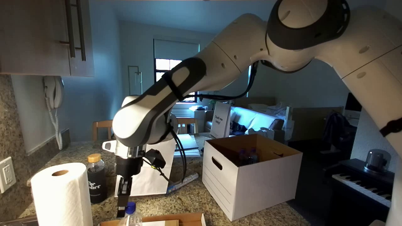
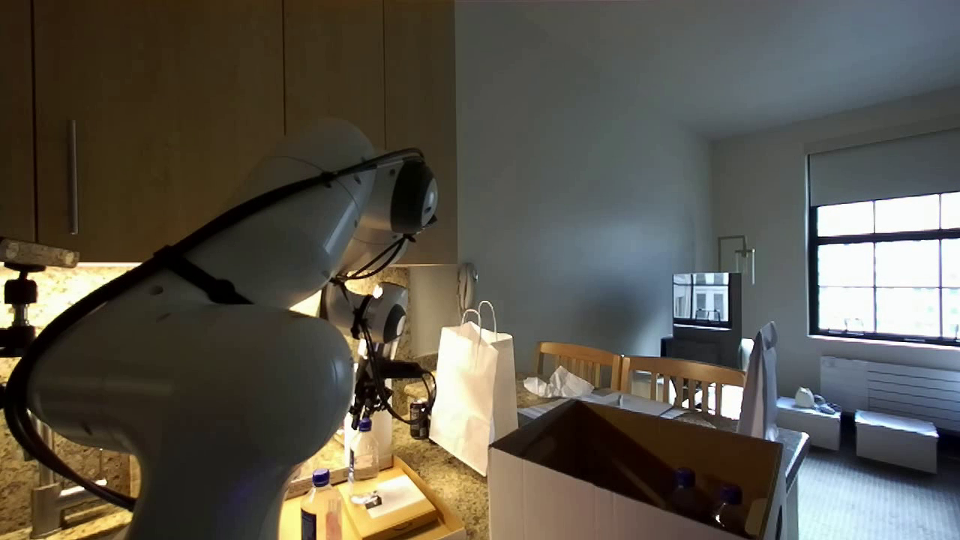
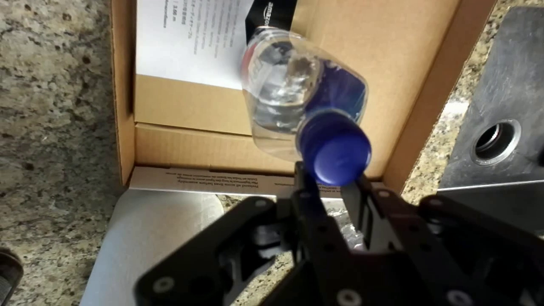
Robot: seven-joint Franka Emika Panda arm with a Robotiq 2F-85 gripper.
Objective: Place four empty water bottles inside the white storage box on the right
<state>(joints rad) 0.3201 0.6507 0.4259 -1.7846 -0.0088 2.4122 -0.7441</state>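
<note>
Blue-capped bottle [image 3: 293, 93], not yet gripped by claw [image 3: 331, 178], white storage box [image 1: 267, 190] in both exterior views only

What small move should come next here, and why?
Probably a small shift to bring the fingers around the cap, then close: the pincer appears part open beside the blue cap of a clear bottle within the cardboard tray, so gripping it should come first, before any lift over the tray's walls or swing toward the white storage box, which holds two bottles.
</note>
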